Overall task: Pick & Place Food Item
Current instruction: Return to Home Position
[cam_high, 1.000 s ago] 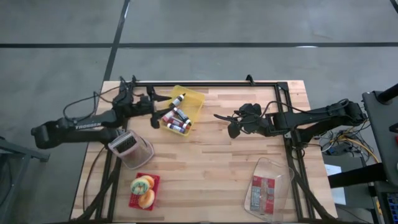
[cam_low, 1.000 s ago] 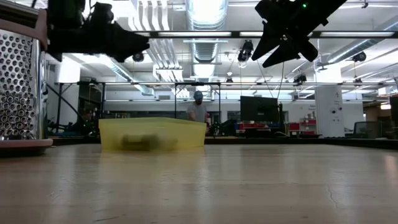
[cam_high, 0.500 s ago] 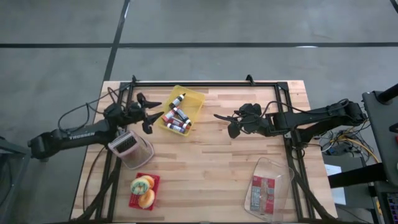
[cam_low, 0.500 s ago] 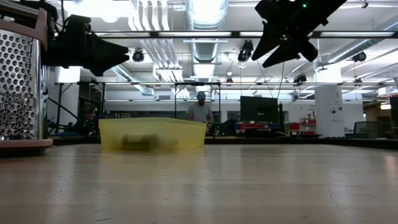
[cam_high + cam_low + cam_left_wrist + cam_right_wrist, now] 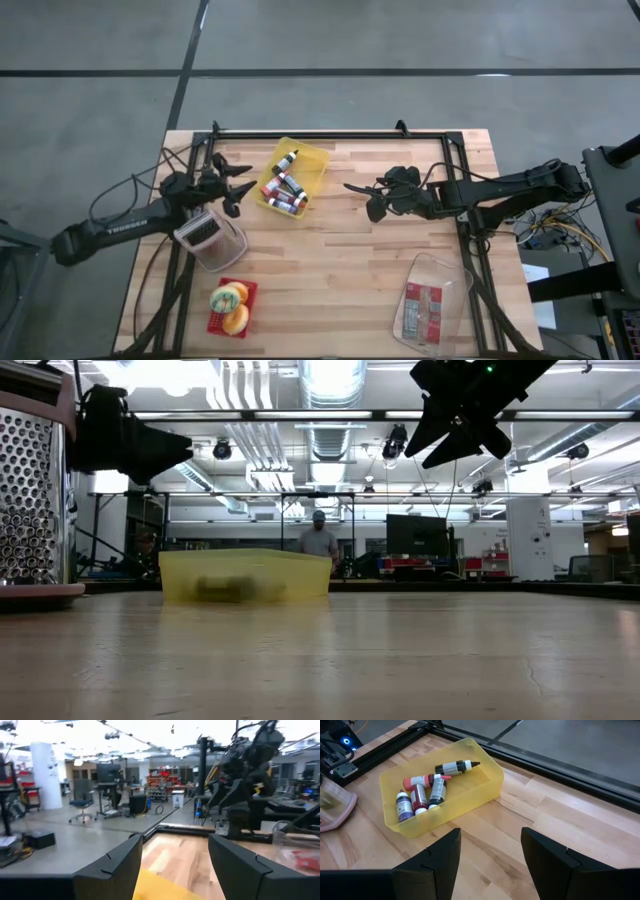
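The food items, round orange and yellow-green pastries (image 5: 231, 296), lie on a small red tray (image 5: 214, 324) near the table's front left. No gripper is near them. My left gripper (image 5: 240, 188) hangs open above the table, just left of the yellow bin (image 5: 313, 160), with nothing between its fingers (image 5: 112, 870). My right gripper (image 5: 362, 200) hangs open over the table's middle, right of the bin. It is empty too and points down at a slant toward the bin (image 5: 485, 780). The bin holds several small bottles (image 5: 420, 792).
A metal box grater (image 5: 205, 233) stands in a clear holder between my left gripper and the red tray. A clear container (image 5: 445, 275) with a red packet (image 5: 424, 305) lies at the front right. A black frame (image 5: 330, 134) runs along the far edge. A person (image 5: 318, 540) stands beyond the table.
My left gripper has drawn back from over the yellow bin's left rim toward the table's left edge and has sunk a little, staying open. My right arm has kept still.
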### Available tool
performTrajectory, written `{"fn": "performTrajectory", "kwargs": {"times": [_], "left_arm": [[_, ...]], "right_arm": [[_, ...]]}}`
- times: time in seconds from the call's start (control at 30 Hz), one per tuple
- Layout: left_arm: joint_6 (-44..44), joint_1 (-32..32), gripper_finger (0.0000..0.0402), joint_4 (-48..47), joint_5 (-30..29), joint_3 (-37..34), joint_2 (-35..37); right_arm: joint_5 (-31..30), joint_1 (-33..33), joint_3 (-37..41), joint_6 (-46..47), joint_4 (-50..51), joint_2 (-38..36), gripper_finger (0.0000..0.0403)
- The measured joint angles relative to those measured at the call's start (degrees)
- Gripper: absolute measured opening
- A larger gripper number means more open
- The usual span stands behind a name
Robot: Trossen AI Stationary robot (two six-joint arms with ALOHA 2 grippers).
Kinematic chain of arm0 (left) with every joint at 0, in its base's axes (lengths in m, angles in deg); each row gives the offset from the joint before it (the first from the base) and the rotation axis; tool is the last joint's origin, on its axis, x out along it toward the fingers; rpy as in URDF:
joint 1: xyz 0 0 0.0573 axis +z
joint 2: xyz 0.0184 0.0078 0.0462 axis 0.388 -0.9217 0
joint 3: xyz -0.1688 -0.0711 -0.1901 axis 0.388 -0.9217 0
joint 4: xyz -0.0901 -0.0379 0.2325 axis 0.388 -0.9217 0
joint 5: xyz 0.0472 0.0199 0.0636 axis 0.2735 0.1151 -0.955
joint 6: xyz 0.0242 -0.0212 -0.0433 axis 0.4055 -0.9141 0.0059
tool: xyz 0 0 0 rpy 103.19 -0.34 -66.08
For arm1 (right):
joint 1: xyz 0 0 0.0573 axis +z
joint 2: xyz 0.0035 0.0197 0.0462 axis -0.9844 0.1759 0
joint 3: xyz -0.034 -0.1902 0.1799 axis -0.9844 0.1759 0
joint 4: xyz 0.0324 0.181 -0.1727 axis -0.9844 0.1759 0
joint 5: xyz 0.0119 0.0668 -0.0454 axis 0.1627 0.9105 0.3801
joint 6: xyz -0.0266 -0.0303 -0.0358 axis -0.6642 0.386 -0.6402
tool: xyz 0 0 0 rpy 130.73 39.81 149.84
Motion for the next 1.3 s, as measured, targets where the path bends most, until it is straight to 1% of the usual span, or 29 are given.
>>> {"fn": "performTrajectory", "kwargs": {"times": [0.13,0.2,0.27,0.4,0.7,0.93,1.1,1.2,1.3], "left_arm": [[0.1,0.0,0.0232,-5.0,-1.1,0.0,2.7],[1.8,0.0,0.0232,-6.2,-1.0,0.0,4.1],[4.3,0.0,0.0232,-7.2,0.3,0.0,5.7],[5.0,0.0,0.0232,-10.6,1.8,0.0,9.6],[5.8,0.0,0.0232,-20.8,1.7,0.0,23.0],[6.4,0.0,0.0232,-22.5,0.9,0.0,23.3],[6.8,0.0,0.0232,-19.1,0.0,0.0,23.3],[6.8,0.0,0.0232,-17.8,-2.2,0.0,23.3],[6.7,0.0,0.0232,-17.6,-7.0,0.0,23.3]], "right_arm": [[0.0,0.0,0.0,0.0,0.0,0.0,0.0203],[0.0,0.0,0.0,0.0,0.0,0.0,0.0203],[0.0,0.0,0.0,0.0,0.0,0.0,0.0203],[0.0,0.0,0.0,0.0,0.0,0.0,0.0203],[0.0,0.0,0.0,0.0,0.0,0.0,0.0203],[0.0,0.0,0.0,0.0,-0.1,0.0,0.0203],[0.0,0.0,0.0,0.0,-0.1,0.0,0.0203],[0.0,0.0,0.0,0.0,-0.1,0.0,0.0203],[0.0,0.0,0.0,0.0,-0.1,0.0,0.0203]]}}
